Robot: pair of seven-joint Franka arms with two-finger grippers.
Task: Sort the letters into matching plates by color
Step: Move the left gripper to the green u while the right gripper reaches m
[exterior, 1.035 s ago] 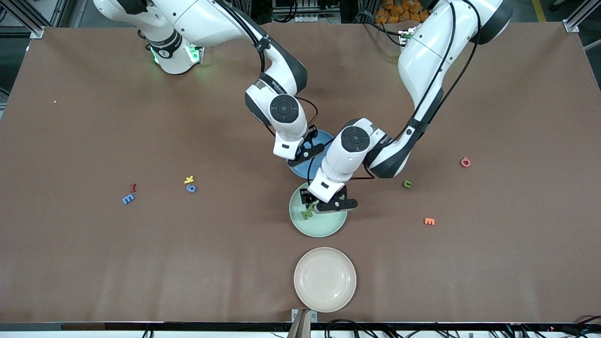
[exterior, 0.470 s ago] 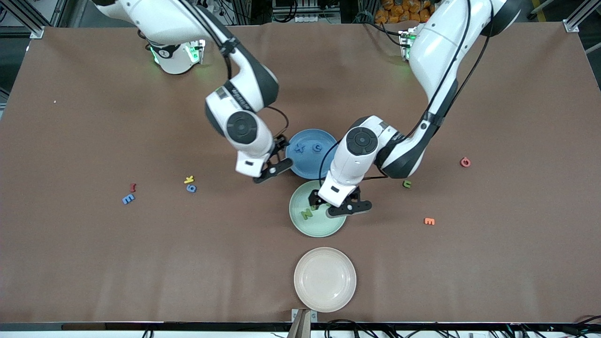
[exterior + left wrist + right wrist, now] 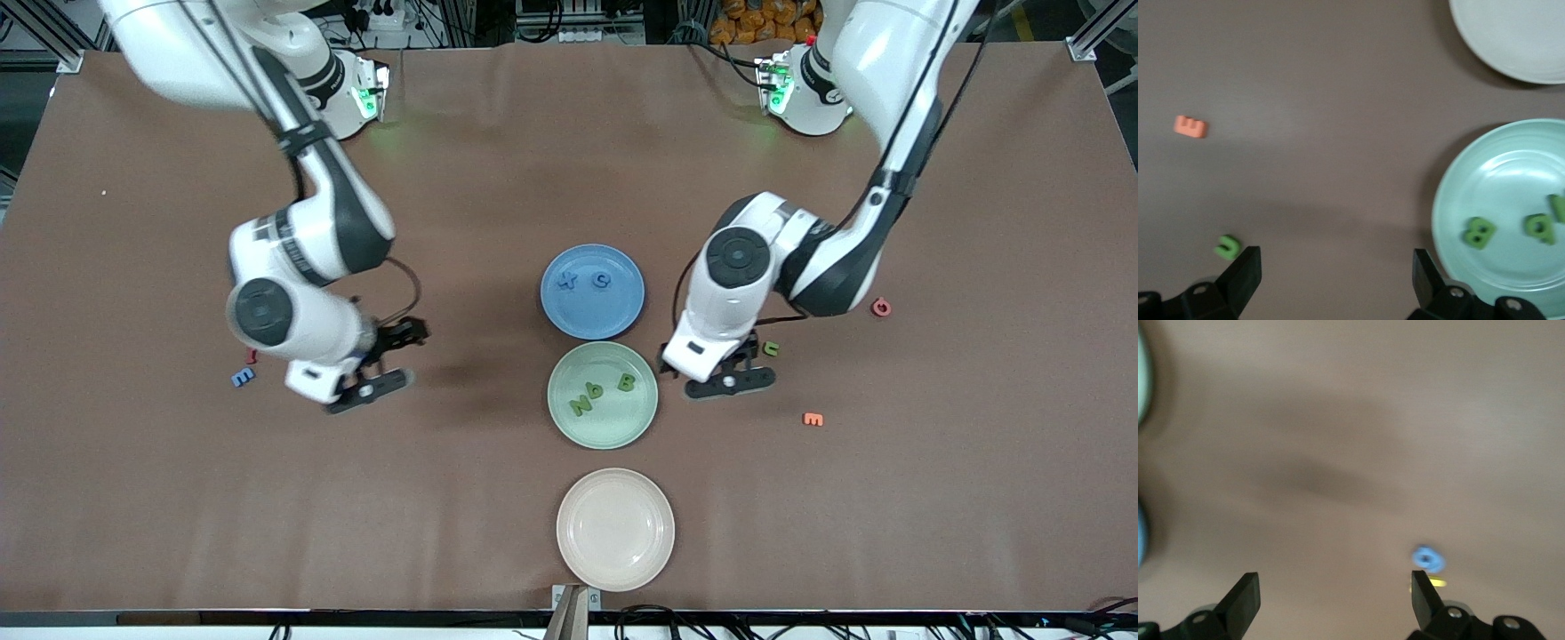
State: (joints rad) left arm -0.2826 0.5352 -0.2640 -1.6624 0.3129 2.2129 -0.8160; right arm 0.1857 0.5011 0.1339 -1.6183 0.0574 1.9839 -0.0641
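Note:
The blue plate (image 3: pixel 616 311) holds two blue letters (image 3: pixel 567 282) (image 3: pixel 601 281). Just nearer the camera, the pale green plate (image 3: pixel 613 428) (image 3: pixel 1511 180) holds three green letters (image 3: pixel 626 383) (image 3: pixel 1478 232). My left gripper (image 3: pixel 711 373) (image 3: pixel 1336 280) hangs open and empty over bare table beside the green plate, close to a loose green letter (image 3: pixel 771 348) (image 3: pixel 1227 247). My right gripper (image 3: pixel 384 362) (image 3: pixel 1333 600) is open and empty over the table toward the right arm's end, near a blue letter (image 3: pixel 1427 557). Another blue letter (image 3: pixel 242 377) lies beside that arm.
A cream plate (image 3: pixel 615 569) (image 3: pixel 1511 40) sits nearest the camera. An orange letter (image 3: pixel 813 419) (image 3: pixel 1190 126) and a red letter (image 3: pixel 880 307) lie toward the left arm's end. A red letter (image 3: pixel 252 356) and a yellow one (image 3: pixel 1435 583) lie near the right gripper.
Both grippers opened and drew away from the plates, each toward its own end of the table. A green letter now lies in the green plate where the left gripper was.

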